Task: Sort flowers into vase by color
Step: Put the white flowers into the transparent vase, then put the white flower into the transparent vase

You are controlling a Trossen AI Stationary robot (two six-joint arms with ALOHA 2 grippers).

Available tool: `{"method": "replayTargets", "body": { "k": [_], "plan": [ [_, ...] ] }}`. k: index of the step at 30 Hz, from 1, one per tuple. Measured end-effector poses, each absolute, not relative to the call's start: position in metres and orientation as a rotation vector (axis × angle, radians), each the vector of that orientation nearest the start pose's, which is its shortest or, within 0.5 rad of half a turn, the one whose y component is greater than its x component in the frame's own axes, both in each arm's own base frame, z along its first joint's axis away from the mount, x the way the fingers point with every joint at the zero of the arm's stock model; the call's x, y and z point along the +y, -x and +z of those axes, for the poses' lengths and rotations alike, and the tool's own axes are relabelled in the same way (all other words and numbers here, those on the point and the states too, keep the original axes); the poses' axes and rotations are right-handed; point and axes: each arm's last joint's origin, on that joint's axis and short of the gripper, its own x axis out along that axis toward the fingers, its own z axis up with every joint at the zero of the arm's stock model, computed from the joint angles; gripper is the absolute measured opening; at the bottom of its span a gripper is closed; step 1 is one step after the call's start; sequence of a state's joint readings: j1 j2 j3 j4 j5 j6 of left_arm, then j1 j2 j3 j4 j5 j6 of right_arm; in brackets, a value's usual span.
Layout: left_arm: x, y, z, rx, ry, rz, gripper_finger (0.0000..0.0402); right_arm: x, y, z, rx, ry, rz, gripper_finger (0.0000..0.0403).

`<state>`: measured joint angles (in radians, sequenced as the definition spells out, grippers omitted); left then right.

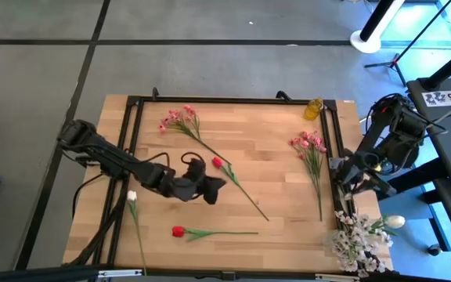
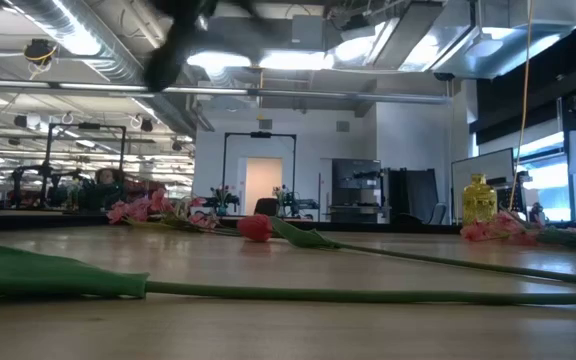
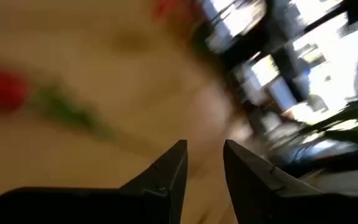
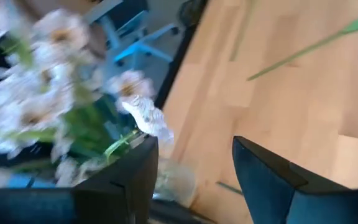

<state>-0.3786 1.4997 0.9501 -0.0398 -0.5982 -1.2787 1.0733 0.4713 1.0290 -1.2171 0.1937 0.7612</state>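
Two red tulips (image 1: 217,162) overhead | low view adds yellow vase (image 2: 479,199)

Counted in the high view, by kind:

Two red tulips (image 1: 217,162), at centre and at 6 o'clock.
Two pink sprays (image 1: 178,119), at 11 and at 2 o'clock.
Two white tulips (image 1: 131,196), at 8 and at 4 o'clock.
One white blossom bunch (image 1: 357,232) at 4 o'clock.
One yellow vase (image 1: 313,108) at 1 o'clock.
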Motion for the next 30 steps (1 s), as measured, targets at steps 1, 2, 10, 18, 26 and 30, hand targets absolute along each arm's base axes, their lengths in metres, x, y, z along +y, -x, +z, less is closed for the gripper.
{"method": "replayTargets", "body": {
  "k": [1, 2, 10, 18, 26, 30],
  "plan": [
    [-0.102, -0.296, 0.235, 0.382, 1.019, 0.514, 0.0100, 0.029, -0.023, 0.345, 0.820, -0.298, 0.561, 0.0207],
    [-0.103, -0.291, 0.231, 0.461, 1.074, 0.523, 0.0100, 0.029, -0.023, 0.344, 0.818, -0.300, 0.544, 0.0207],
    [-0.140, -0.223, 0.204, 1.138, 1.359, 0.901, 0.0100, 0.025, -0.026, 0.345, 0.731, -0.333, 0.394, 0.0207],
    [-0.159, -0.180, 0.201, 1.362, 1.374, 1.278, 0.0100, 0.023, -0.029, 0.346, 0.646, -0.318, 0.291, 0.0207],
    [-0.141, -0.163, 0.174, 1.475, 1.295, 1.437, 0.0100, 0.020, -0.031, 0.347, 0.570, -0.298, 0.202, 0.0207],
    [-0.128, -0.151, 0.145, 1.563, 1.309, 1.438, 0.0100, 0.019, -0.031, 0.348, 0.549, -0.324, 0.164, 0.0207]
  ]
}}
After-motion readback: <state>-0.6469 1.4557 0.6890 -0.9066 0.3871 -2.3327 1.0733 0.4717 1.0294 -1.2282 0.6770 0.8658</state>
